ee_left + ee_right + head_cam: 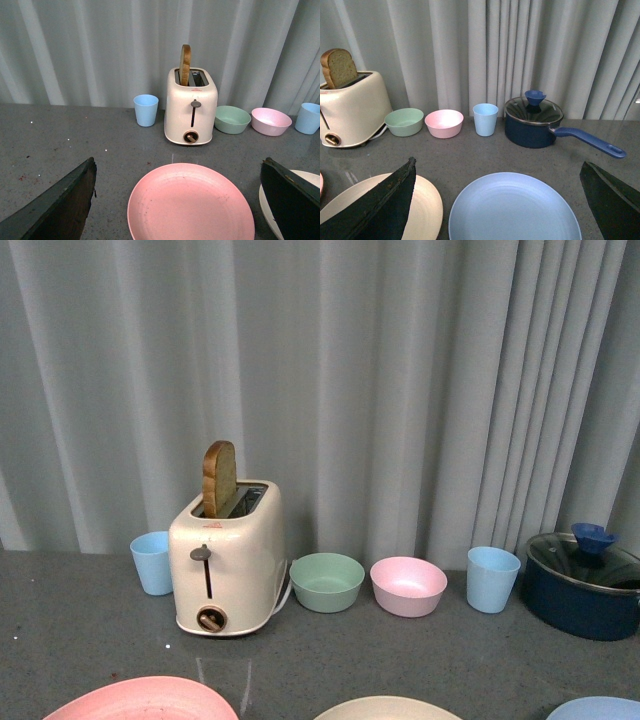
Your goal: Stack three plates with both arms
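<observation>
The left pincer (pixel 178 161) is hanging with its dark fingers spread wide, gripping nothing, and is facing the large round pink matte plastic plate (pixel 190 205). The right pincer (pixel 497 162) is gaping just as wide and empty before the large round light-blue matte plastic plate (pixel 515 210). Between them the large round cream-beige matte plastic plate (pixel 427 212) is lying flat on the grey speckled bench (pixel 90 620). In the front view the three are sitting apart at seven, six and five o'clock, with nothing stacked yet. The step in hand is likely a first pickup. Each pincer should be nipping a near rim and lifting level, staying clear of the cream two-slot toaster (pixel 225 560) at one o'clock from the pink plate and the dark-blue lidded saucepan (pixel 532 127) at twelve o'clock from the blue one.
</observation>
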You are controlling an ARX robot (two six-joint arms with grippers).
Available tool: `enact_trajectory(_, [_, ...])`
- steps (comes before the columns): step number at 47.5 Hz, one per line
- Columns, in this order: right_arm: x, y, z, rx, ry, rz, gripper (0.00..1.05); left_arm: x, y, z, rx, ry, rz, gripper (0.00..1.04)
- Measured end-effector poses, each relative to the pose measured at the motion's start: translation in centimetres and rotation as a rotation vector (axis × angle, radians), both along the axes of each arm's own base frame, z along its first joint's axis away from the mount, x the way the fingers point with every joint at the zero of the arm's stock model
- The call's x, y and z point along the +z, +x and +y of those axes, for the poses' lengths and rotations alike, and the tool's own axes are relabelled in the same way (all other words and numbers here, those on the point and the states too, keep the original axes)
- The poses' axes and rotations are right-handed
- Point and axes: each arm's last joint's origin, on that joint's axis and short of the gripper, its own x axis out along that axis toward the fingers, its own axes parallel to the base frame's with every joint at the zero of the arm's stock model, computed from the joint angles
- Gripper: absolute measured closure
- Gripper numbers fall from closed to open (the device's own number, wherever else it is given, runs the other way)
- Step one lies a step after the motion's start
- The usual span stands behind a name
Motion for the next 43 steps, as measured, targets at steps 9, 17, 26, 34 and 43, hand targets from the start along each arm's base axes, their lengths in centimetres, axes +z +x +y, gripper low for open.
enact_trajectory(9, [0.00,0.00,0.00,0.000,0.000,0.000,0.07,0.00,0.00,0.00,0.000,0.000,0.000,0.07])
enact_trajectory(17, [0.00,0.00,0.00,0.000,0.000,0.000,0.07,0.00,0.00,0.00,0.000,0.000,0.000,0.07])
enact_trajectory(26, [0.00,0.00,0.00,0.000,0.000,0.000,0.07,0.00,0.00,0.00,0.000,0.000,0.000,0.07])
enact_trajectory(34, [0.00,0.00,0.00,0.000,0.000,0.000,0.07,0.00,0.00,0.00,0.000,0.000,0.000,0.07])
enact_trajectory(43, [0.00,0.00,0.00,0.000,0.000,0.000,0.07,0.00,0.00,0.00,0.000,0.000,0.000,0.07])
